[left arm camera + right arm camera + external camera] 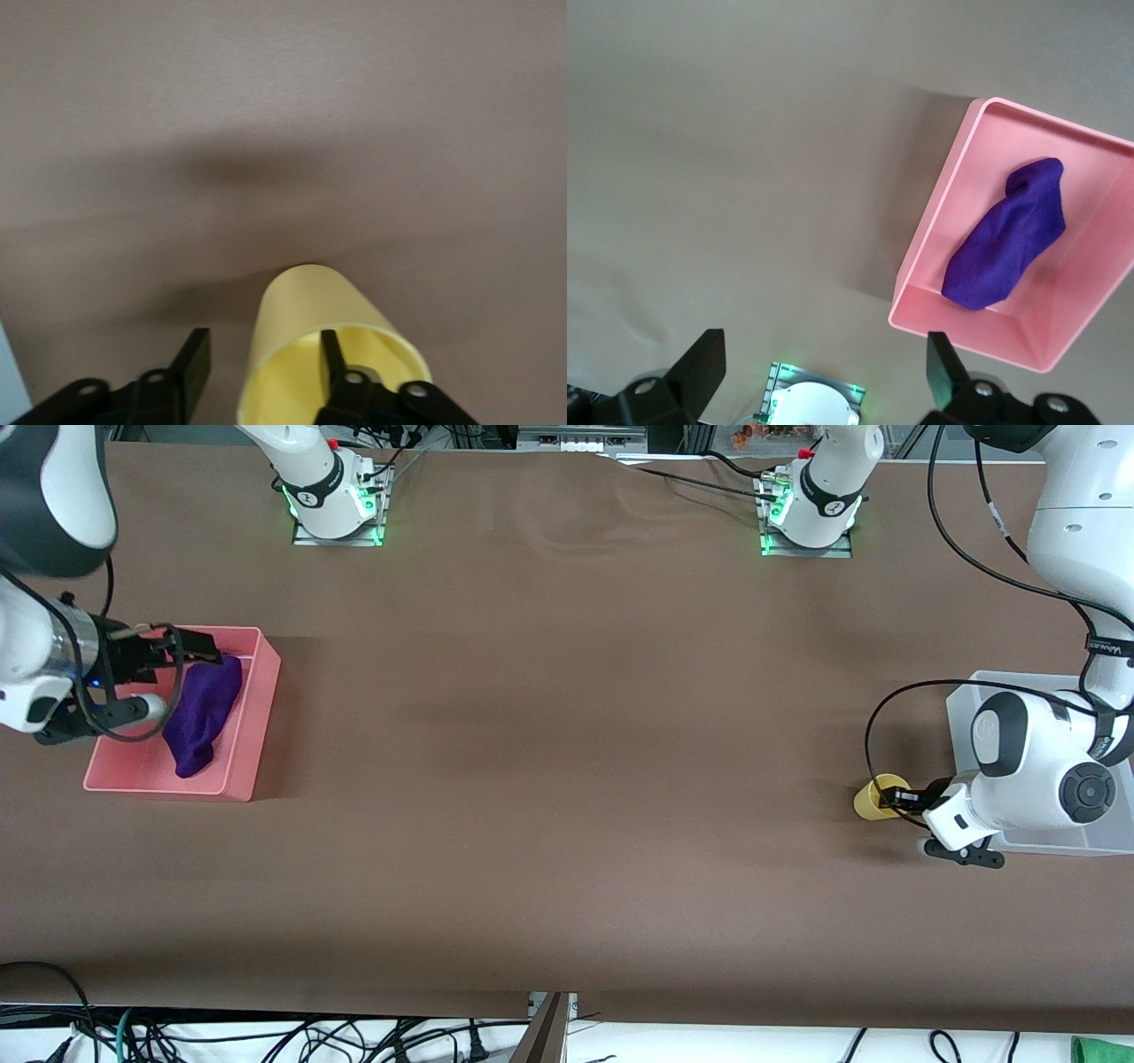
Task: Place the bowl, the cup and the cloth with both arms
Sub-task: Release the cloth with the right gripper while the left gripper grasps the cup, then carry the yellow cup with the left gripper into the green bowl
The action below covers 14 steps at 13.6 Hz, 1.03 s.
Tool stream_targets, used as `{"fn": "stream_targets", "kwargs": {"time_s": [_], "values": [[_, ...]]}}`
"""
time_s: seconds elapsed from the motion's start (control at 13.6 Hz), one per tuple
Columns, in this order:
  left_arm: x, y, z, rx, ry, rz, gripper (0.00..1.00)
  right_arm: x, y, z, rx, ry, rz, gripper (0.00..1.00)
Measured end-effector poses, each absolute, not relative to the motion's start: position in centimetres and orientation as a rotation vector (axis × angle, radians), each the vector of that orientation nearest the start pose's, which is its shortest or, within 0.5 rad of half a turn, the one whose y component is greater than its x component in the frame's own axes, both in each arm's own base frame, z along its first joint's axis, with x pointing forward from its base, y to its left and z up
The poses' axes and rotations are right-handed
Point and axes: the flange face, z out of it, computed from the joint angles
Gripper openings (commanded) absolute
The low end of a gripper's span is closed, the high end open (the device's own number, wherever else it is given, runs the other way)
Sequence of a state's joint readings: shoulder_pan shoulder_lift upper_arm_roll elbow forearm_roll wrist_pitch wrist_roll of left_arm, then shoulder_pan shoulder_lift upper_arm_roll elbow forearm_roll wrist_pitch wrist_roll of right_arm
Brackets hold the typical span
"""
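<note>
Yellow cup [875, 798] at the left arm's end of the desk, just beside a clear plastic tray [966, 691] that sits against that end's edge. Standing upright, open mouth toward the left gripper [904, 797]. In the left wrist view, cup [330, 347] straddled at its rim: one finger [332, 354] inside the mouth, against the inner wall; the other finger [193, 361] outside, with a clear gap of bare table between it and the cup's outer wall. Spread moderately wide, then, with nothing pinched; only one finger possibly touching the wall, cannot tell for certain. Gripper low, close over the table surface.

Purple cloth [204, 713] at the right arm's end of the desk, lying in the pink bin [252, 731] as a long lumpy bundle, running lengthwise along the bin floor. Right gripper [197, 648] over the bin's edge farther from the front camera, above one end of the cloth. In the right wrist view, both fingers [700, 363] wide apart and empty, cloth [1005, 235] and bin [939, 212] well clear of them, with table and the base of an arm showing between the tips.

Bowl not visible in any view.
</note>
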<state>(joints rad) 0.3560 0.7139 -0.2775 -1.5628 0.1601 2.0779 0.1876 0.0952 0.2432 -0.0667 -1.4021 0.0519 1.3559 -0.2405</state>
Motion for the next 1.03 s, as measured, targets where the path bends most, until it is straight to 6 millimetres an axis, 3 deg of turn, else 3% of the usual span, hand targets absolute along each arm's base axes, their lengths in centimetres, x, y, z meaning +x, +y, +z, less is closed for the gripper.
{"fn": "stream_targets", "kwargs": {"time_s": [0.15,0.51,0.66,0.81,0.88,1.03], "values": [[67.7,9.1,22.3,-3.191,0.236,0.257,0.0,59.9,2.1,56.8,-3.036,-0.4,0.398,1.0],[67.4,8.7,23.4,-3.186,0.246,0.317,0.0,60.9,-0.2,57.8,-3.124,-0.362,0.314,1.0],[67.4,8.8,27.5,-3.166,0.262,0.361,0.0,60.9,-0.2,58.0,-3.127,-0.364,0.302,1.0],[67.0,9.7,33.6,-3.121,0.379,0.365,0.0,60.9,0.0,58.4,-3.137,-0.379,0.283,1.0],[66.6,10.8,36.1,-3.074,0.461,0.352,0.0,60.9,0.2,58.6,-3.146,-0.388,0.278,1.0],[65.6,15.2,39.1,-2.951,0.59,0.353,0.0,60.8,0.6,58.8,-3.156,-0.395,0.276,1.0]]}}
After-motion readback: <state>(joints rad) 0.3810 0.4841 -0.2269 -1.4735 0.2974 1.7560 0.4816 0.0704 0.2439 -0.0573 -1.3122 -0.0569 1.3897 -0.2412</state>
